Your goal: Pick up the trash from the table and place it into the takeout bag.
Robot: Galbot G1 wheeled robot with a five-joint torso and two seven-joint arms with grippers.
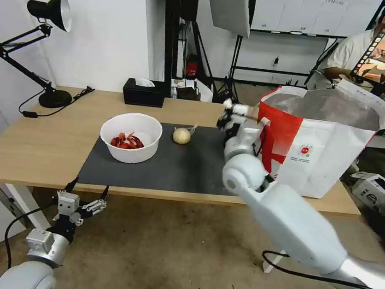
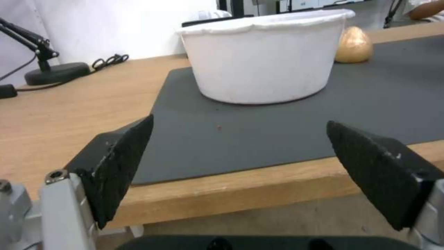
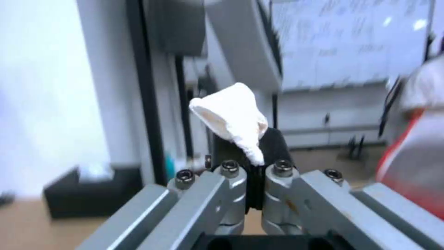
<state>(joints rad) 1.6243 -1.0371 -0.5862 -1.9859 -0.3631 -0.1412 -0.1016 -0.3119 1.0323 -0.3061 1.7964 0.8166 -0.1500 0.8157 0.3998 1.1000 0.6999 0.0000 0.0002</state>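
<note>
Over the desk (image 1: 30, 144), I see my right gripper (image 3: 252, 152) pinching a crumpled white wrapper (image 3: 233, 116) beside the takeout bag (image 1: 311, 162); left gripper (image 2: 240, 156) jaws wide.

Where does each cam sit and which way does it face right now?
Head view: on the head, looking forward and down over the table; both arms show, right claw raised beside the takeout bag, left claw low before the table edge.
Left wrist view: just above the table edge, facing the white bowl and beige ball between its open fingers.
Right wrist view: looking along the shut right claw pinching a white wrapper, bag at the edge.
Shared: bowl and ball show in head and left wrist views.
</note>
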